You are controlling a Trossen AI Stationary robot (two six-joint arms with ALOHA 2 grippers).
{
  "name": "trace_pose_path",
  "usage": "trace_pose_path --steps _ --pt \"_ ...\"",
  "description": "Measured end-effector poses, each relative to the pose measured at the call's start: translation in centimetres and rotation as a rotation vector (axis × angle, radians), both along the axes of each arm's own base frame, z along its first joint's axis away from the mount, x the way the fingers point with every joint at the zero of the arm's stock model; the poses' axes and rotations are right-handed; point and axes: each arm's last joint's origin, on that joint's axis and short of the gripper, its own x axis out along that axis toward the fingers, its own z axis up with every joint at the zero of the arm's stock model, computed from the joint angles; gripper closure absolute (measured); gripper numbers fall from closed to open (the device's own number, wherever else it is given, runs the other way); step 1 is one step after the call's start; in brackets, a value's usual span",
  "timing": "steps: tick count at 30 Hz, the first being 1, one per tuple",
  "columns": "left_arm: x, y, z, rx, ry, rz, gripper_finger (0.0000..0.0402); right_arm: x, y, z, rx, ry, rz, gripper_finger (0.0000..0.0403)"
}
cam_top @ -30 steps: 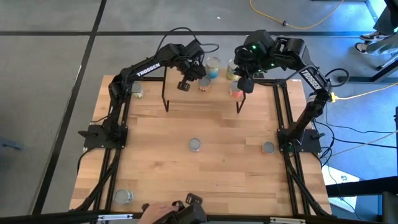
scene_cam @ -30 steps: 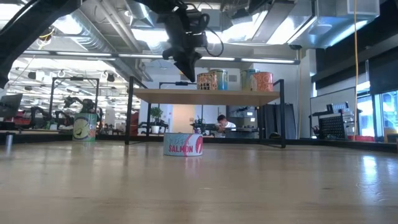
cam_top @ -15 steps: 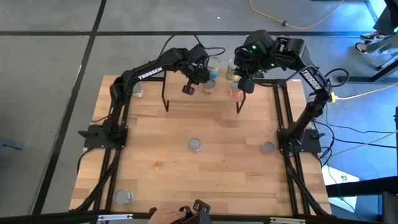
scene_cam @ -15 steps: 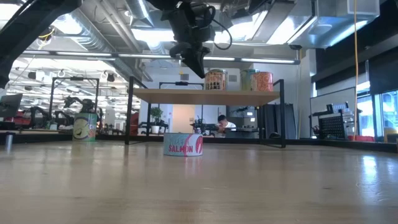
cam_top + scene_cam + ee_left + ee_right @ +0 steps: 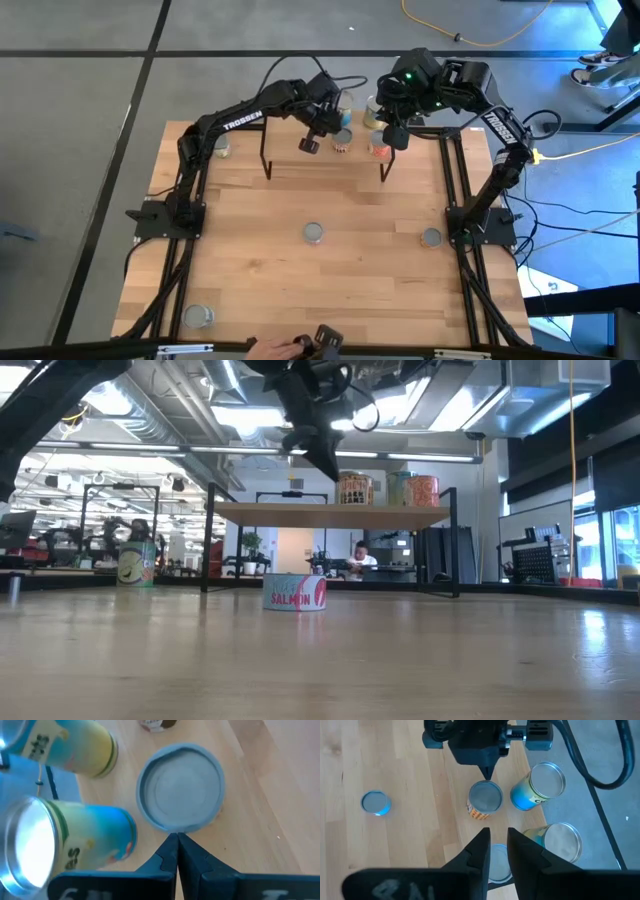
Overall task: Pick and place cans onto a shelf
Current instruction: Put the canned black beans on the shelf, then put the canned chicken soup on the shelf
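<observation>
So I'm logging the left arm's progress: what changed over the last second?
The shut left gripper slid sideways along the shelf toward the right arm, pushing the orange-labelled can ahead of its fingertips toward the others. The right gripper stayed above the shelf's right end, and the tabletop cans, such as the salmon can, did not move.

We looked down past the left gripper (image 5: 176, 851) — its two dark fingers pressed together into one point — onto the light-wood shelf top (image 5: 280, 785). Just beyond the fingertips stood a can with a grey lid (image 5: 181, 787). Beside it stood a blue-and-yellow can (image 5: 65, 845) with a shiny metal top, and next to that a yellow can (image 5: 70, 745).
</observation>
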Motion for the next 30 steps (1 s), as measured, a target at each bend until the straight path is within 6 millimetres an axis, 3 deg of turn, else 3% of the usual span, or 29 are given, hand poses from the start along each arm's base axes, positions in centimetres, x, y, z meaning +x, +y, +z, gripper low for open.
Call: trace_pose_path --steps 3,7,15,21,30 --pt "-0.7 -0.4 0.6 0.000 0.028 0.065 0.0401 0.0 0.0 0.0 0.000 0.000 0.000 0.0336" --pt "-2.5 -2.4 3.0 -0.021 0.037 0.152 0.0401 0.0 0.0 0.0 0.000 0.000 0.000 0.0336" --pt "-6.0 -7.7 6.6 -0.197 0.056 0.418 0.0402 -0.1 0.1 -0.1 0.006 0.019 0.003 0.0336" --pt "-9.3 -12.1 8.5 -0.244 0.151 0.442 0.0402 -0.2 0.1 -0.2 0.009 0.024 0.003 0.0336" --pt "-13.3 -13.8 10.9 -0.356 -0.035 0.800 0.0401 -0.1 0.1 -0.2 0.009 0.023 0.004 0.0336"
